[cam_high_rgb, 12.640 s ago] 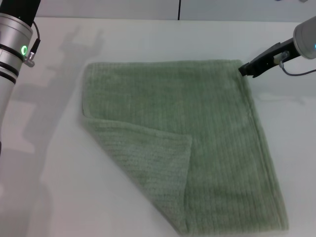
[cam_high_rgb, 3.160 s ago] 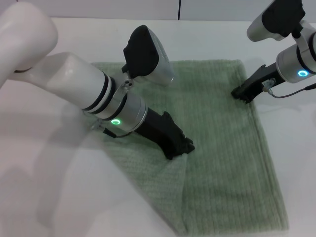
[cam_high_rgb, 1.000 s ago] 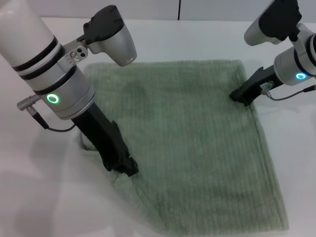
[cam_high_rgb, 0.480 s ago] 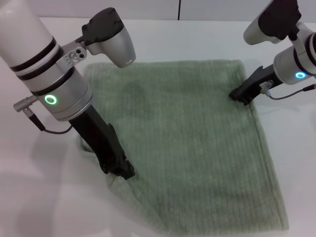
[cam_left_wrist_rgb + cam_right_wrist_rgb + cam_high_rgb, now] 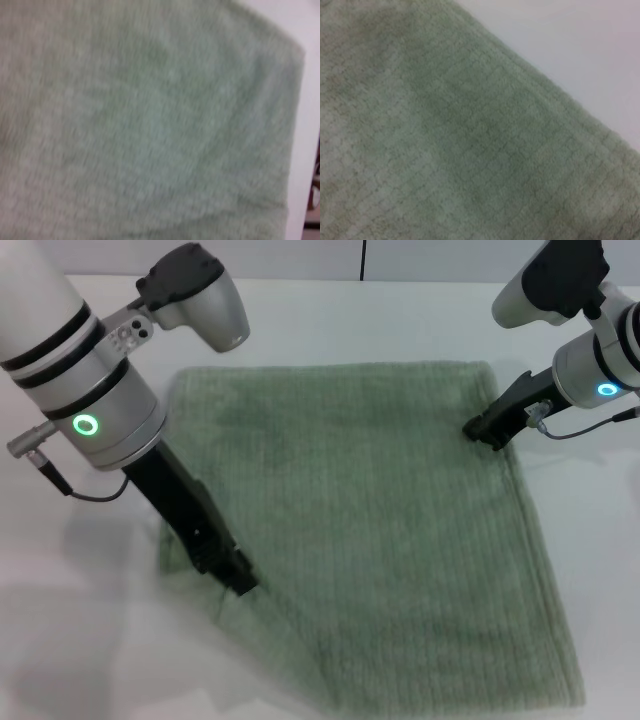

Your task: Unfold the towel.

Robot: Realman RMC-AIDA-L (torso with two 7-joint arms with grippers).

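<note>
The ribbed sage-green terry towel (image 5: 380, 540) lies nearly flat on the white surface (image 5: 90, 640). The left gripper (image 5: 237, 578) pinches its near-left hem; the right gripper (image 5: 482, 432) touches the far-right corner, whether clamped I cannot tell.

Towel (image 5: 380, 540) on table (image 5: 300, 320), mostly flat.

Bare table (image 5: 420, 320) beyond towel (image 5: 380, 540), unobstructed.
</note>
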